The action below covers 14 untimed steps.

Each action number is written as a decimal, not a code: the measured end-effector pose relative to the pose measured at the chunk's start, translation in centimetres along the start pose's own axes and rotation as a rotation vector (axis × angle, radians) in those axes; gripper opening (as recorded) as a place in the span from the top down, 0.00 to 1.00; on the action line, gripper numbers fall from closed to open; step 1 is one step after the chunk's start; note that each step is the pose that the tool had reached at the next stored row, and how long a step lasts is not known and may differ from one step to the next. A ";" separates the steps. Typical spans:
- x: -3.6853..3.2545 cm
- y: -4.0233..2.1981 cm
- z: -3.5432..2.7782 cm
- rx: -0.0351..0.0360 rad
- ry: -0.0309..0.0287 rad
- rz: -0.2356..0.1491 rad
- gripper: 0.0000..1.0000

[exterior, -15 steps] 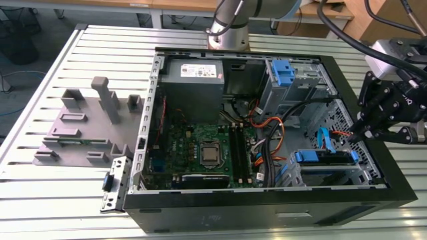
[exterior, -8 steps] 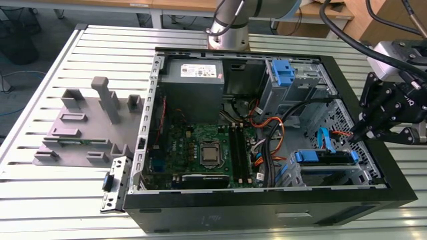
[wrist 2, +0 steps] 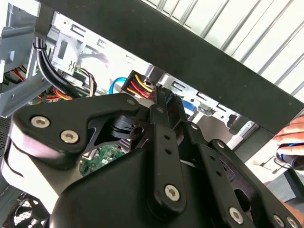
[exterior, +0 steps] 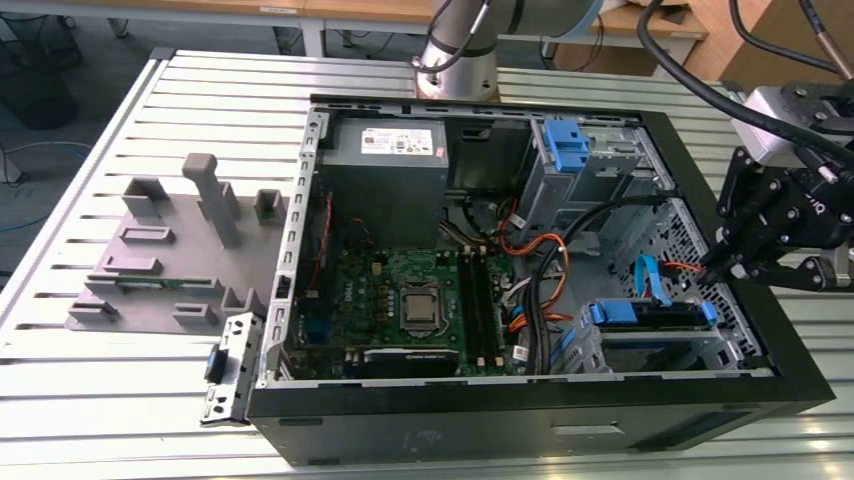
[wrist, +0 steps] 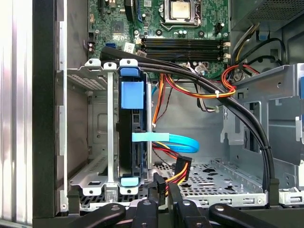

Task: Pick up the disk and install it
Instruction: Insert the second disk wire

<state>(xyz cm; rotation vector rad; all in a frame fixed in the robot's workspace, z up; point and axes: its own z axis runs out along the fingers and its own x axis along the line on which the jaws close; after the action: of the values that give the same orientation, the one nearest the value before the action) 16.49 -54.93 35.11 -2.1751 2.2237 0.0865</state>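
The disk [wrist: 129,137] sits edge-on in the metal drive cage [wrist: 95,76] of the open computer case [exterior: 534,420], its blue rail [wrist: 131,92] facing out between the cage's upright bars. In the exterior view the disk [exterior: 647,315] lies in the cage at the case's front corner, on the exterior view's right, close to the case's black front wall. A light-blue flat cable [wrist: 166,140] curves away from the disk's side, and a bundle of red, yellow and orange wires [wrist: 183,166] ends in a plug near the cage floor.

The gripper [exterior: 750,268] hangs over the case's side edge on the exterior view's right, just beside the disk's cage. In the first wrist view its fingertips [wrist: 161,185] stand close together by the black plug, holding nothing that can be made out; whether they touch it I cannot tell.

Further in lie the green motherboard [exterior: 400,290] and the grey power supply [exterior: 387,150]. The case rests on a slatted metal table [exterior: 107,400], with a grey fixture block [exterior: 174,250] at its edge on the exterior view's left.
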 end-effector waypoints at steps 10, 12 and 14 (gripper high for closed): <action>0.01 0.23 0.08 0.0019 0.0059 0.000 0.76; -0.03 0.21 0.11 0.0019 0.0060 0.000 0.76; -0.12 0.18 0.13 0.0019 0.0062 0.000 0.76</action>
<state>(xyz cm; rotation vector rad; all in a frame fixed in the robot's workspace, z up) 16.31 -54.80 34.99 -2.1775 2.2261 0.0776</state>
